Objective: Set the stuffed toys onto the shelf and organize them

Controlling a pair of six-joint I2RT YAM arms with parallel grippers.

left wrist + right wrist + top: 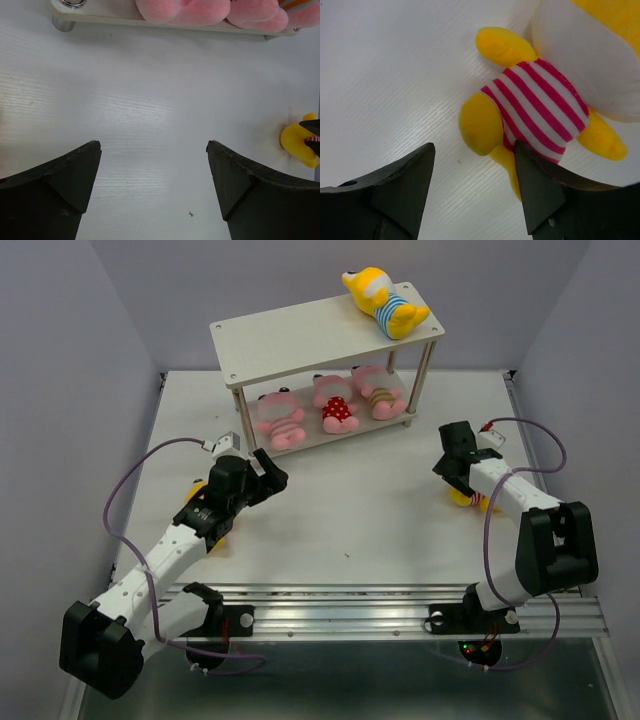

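White table (340,530), grey walls on three sides.

- Left claw (272,472): fingers spread wide. Its wrist view shows only bare tabletop between the two dark fingers (70,175). It holds nothing and touches nothing, and it sits just in front of the shelf's left corner.
- Right claw (450,475): also spread, pointing down at a yellow toy in red-and-white stripes (535,110) that lies on the table. One yellow leg of the toy is in the gap between the fingers. The right finger (545,195) overlaps the toy's lower leg. I cannot tell whether the finger is touching the toy.
- From overhead, that striped toy is a bit of yellow and a few stripes under the right wrist (462,498). The white patch shows only in the right wrist view.
- The left wrist view catches the same toy at its far right edge, small. It also shows the pink plush feet (185,10) hanging over the lower board.
- Shelf (300,335) stands at the back of the table. On the top tier, a yellow toy in blue stripes (388,305) lies at the right end. On the lower tier there are three pink toys in a row: striped (280,418), red polka-dot (337,405), striped (378,392).
- A bit of yellow plush (199,483) peeks out beneath the left arm. It is too hidden to describe.
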